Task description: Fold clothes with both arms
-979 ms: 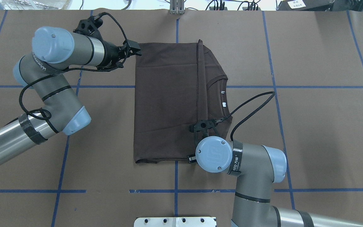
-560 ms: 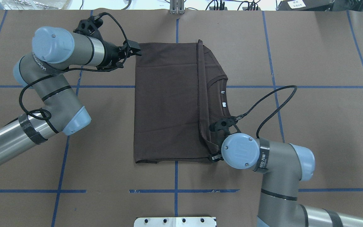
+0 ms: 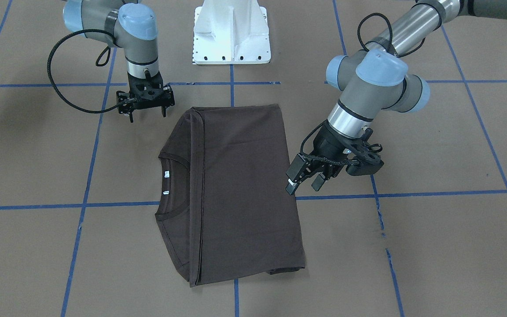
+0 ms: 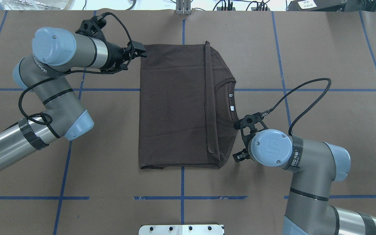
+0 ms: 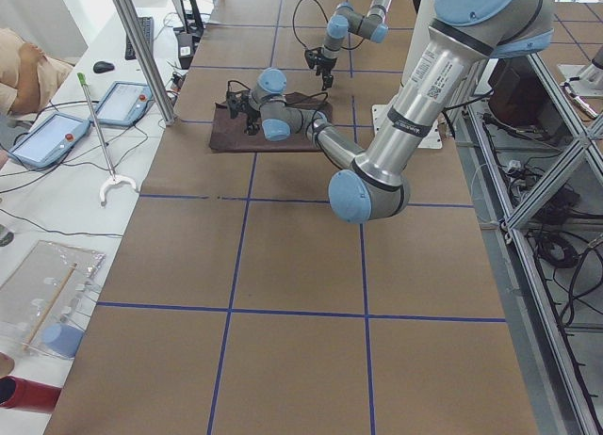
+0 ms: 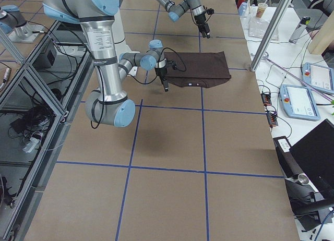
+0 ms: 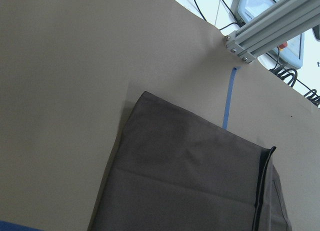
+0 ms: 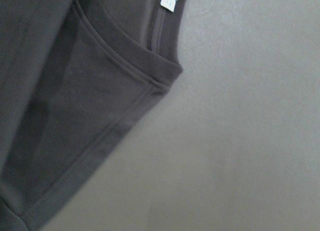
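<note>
- T-shirt [image 4: 175, 104], dark brown-grey, folded lengthwise into a tall rectangle, flat on the brown-papered table [image 4: 321, 49] at its middle, over a crossing of blue tape lines [image 4: 338, 89].
- Ribbed collar [image 8: 167, 41] on the shirt's right side as seen from over the robot's shoulders, with two small white neck labels [image 4: 232, 108] just inside it. Folded panel over most of the shirt, its stitched hem running far to near just left of the collar.
- Left gripper [image 3: 304, 181] at the shirt's far left corner, tilted down toward the cloth edge, fingers parted with nothing between them. No contact between fingertips and cloth.
- Right gripper [image 3: 147, 112] just off the shirt's near right corner, beside the shoulder edge, pointing straight down, fingers spread wide and empty, clear of the cloth.
- Left arm [image 4: 54, 98] bent back on itself over the table's left half, black cable looped round its wrist. Right arm [image 4: 305, 169] in from the near right, its pale blue cap hiding most of the gripper from above.
- From the left wrist camera, the shirt's far left corner and bare paper beyond. From the right wrist camera, the collar's end and shoulder seam against bare paper.
- White pedestal base [image 3: 231, 35] at the table's near edge, in line with the shirt.
- Blue-rimmed control tablet [image 5: 47, 138] on the white bench beyond the table's far side.
</note>
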`<action>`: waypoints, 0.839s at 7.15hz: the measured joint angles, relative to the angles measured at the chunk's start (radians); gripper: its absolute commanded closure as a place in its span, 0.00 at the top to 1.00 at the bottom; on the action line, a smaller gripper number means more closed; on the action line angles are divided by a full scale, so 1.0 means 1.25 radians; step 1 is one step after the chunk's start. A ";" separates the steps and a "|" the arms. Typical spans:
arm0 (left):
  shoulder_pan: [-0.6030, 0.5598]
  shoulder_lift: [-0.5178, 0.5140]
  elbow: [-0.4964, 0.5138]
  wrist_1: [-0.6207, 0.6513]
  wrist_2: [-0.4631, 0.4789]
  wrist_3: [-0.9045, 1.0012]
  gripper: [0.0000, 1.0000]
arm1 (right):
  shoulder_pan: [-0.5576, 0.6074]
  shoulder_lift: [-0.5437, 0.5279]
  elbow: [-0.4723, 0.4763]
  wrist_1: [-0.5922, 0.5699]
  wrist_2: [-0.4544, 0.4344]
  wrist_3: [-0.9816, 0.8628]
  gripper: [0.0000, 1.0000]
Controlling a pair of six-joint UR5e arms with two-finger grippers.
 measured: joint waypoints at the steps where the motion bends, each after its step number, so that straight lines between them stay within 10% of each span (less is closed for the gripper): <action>1: 0.000 0.002 -0.001 0.000 0.000 0.000 0.90 | 0.008 0.048 -0.025 -0.002 0.005 0.001 1.00; 6: 0.001 0.019 -0.012 0.000 -0.001 -0.002 0.90 | 0.001 0.176 -0.122 -0.002 0.022 0.021 1.00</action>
